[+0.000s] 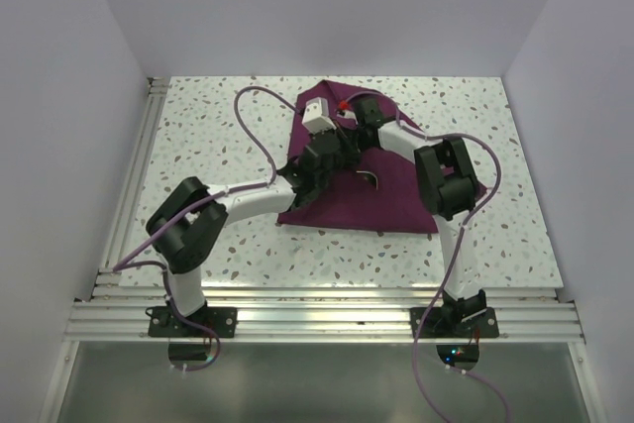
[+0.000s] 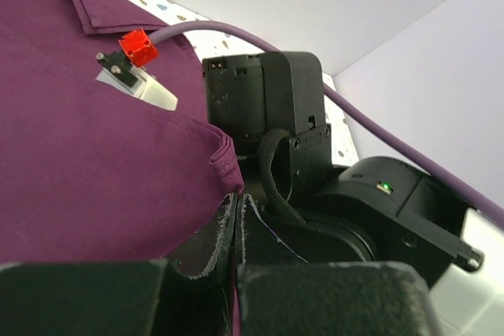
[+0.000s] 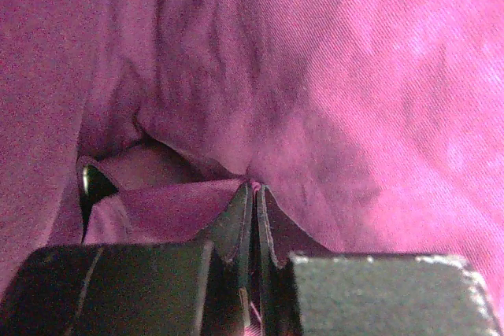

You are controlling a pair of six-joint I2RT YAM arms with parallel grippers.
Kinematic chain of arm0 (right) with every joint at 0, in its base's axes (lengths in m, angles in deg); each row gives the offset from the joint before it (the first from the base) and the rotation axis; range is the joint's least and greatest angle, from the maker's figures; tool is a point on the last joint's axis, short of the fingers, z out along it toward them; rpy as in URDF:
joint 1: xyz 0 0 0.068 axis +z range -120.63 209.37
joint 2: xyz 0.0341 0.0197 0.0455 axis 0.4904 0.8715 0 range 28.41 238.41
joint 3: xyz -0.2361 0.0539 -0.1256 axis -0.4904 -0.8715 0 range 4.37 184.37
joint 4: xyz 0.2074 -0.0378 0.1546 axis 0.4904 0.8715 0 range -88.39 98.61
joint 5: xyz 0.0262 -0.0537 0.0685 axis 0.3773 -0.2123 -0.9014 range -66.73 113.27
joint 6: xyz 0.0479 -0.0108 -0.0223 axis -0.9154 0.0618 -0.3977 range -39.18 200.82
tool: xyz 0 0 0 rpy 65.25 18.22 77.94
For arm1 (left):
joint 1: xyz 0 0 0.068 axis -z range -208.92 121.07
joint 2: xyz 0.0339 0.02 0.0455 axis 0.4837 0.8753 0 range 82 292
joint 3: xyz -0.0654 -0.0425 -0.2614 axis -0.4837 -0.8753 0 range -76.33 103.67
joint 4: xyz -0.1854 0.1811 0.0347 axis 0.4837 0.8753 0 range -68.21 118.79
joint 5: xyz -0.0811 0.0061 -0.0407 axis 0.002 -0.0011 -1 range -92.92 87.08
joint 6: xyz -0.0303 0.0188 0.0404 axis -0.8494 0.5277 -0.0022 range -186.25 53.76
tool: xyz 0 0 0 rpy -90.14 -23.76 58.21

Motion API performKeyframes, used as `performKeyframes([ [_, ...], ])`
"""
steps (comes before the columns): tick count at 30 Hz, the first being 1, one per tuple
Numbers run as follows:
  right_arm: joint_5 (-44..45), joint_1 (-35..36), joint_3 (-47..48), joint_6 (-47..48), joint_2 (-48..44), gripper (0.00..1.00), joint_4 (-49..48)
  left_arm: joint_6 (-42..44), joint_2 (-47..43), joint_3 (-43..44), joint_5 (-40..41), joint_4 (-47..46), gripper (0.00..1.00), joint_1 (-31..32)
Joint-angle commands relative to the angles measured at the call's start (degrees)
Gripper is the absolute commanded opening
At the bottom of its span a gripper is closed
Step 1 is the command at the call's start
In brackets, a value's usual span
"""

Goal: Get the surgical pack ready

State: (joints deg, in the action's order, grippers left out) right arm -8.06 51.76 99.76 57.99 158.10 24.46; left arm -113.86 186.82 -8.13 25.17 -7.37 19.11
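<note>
White walls box in a speckled terrazzo-patterned tabletop (image 1: 228,116), with ribbed aluminium rails (image 1: 327,316) along its near edge where the two arms are bolted.

On the left end effector (image 2: 236,222), the black fingers are pressed together and a sliver of purple cloth shows in the seam between them. The stitched hem of the plum-maroon fabric drape (image 2: 71,163) curls down into the tips, so this end effector is clamped on the drape's edge. Just beyond the tips, very close, sits the right arm's black wrist housing (image 2: 268,92). A lilac cable (image 2: 236,33) runs past the housing to a red plug (image 2: 138,46) on a small white part (image 2: 153,92) that lies against the cloth.

The fingers of the right end effector (image 3: 253,206) are likewise closed tight, with a raised fold of the drape pinched between them. Cloth fills its whole view and is creased and bunched to the left. There a small dark glossy shape (image 3: 90,182) peeks from under a fold; what it is cannot be told.

From above, the drape lies on the middle of the tabletop, toward the far side. Its near edge is flat and straight, and its far end tapers to a point with a folded-over corner. Both arms reach in over it and meet above its far half, wrists close together.
</note>
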Motion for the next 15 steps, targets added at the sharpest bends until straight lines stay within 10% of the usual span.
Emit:
performKeyframes([
  [1,-5.04,-0.68,4.43,1.82,2.58,0.0,3.86,-1.25,0.74,0.26,-0.85,-3.61,0.0,0.13],
  [15,-16.2,-3.32,9.37,0.07,7.5,0.05,4.31,-1.25,3.02,0.97,-2.78,-5.11,0.0,0.13],
])
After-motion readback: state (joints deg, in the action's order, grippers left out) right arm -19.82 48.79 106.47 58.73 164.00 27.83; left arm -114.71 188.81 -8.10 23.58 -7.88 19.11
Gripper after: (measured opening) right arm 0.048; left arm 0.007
